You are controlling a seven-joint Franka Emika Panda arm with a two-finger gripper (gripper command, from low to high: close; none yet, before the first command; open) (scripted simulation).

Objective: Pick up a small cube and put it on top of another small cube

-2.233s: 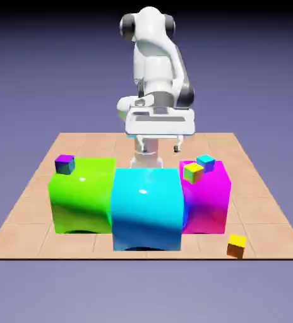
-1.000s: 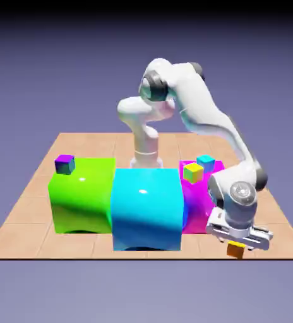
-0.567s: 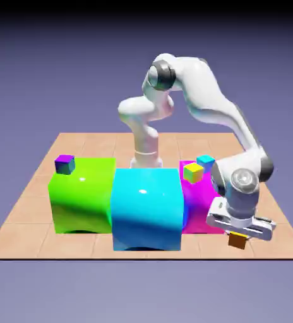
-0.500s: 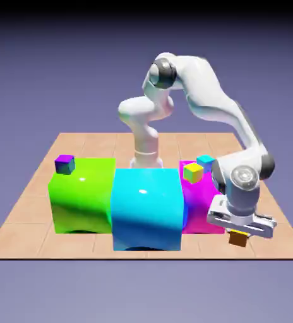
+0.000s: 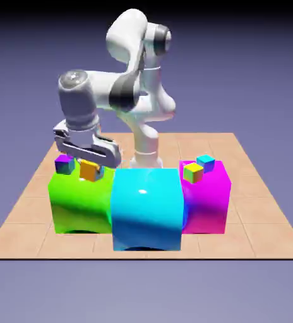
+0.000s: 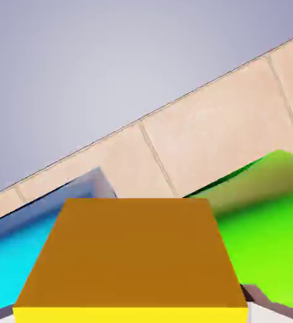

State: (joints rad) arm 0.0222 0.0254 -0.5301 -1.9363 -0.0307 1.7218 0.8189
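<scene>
**Inspector:** Report positions relative to the big green block [image 5: 81,192], starting at the exterior view's left.

**Assistant:** On that block's top, at its far left corner, sits the purple-topped small cube [image 5: 64,164] with blue and green sides. Just right of it, close but not touching as far as can be judged, hangs the orange-sided small cube [image 5: 89,170], above the green block's top. The gripper [image 5: 89,165] is pinching it from above.

**Inspector:** Confirmed by the hand view?

**Assistant:** Yes. The orange-sided small cube [image 6: 131,252] fills the lower middle there, orange face large, a yellow strip at the bottom edge. It hides most of both fingers.

**Inspector:** Continue rightward.

**Assistant:** Touching the green block's right side is the big cyan block [image 5: 146,207]. Beyond that, well away from the green block, stands the big magenta block [image 5: 207,197], carrying a yellow-topped small cube [image 5: 192,171] and a cyan-topped small cube [image 5: 205,162]. All blocks rest on the tiled table [image 5: 263,208].
</scene>
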